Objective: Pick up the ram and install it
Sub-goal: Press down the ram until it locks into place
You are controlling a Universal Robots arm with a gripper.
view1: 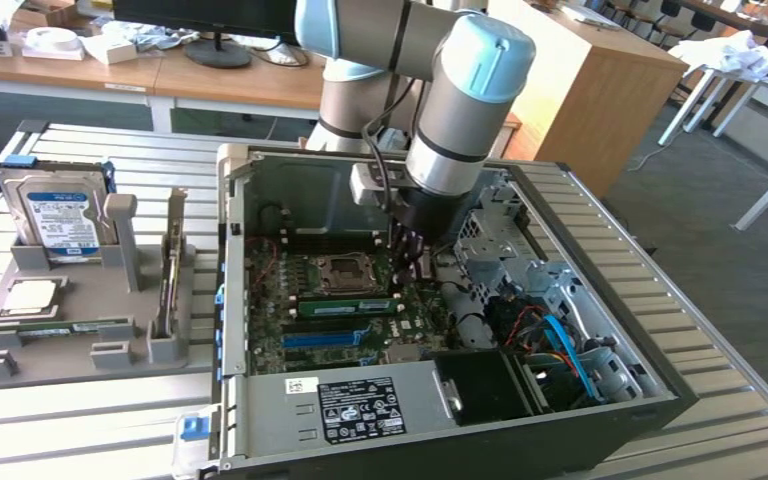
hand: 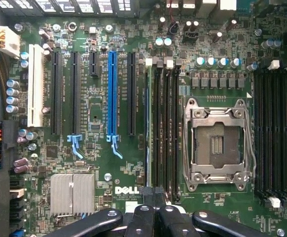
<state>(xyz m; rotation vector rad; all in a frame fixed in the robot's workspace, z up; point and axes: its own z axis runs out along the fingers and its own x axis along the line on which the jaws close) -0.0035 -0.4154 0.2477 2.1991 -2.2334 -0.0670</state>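
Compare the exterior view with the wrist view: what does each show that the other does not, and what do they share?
Exterior view: the arm reaches into the open computer case; beside it a grey holder carries the hard drive and processor chip; a green ram stands in a board slot.
Wrist view: the shut hand close above the board, the DELL lettering, a silver heatsink.
Both: the motherboard, its empty processor socket, the blue slot.
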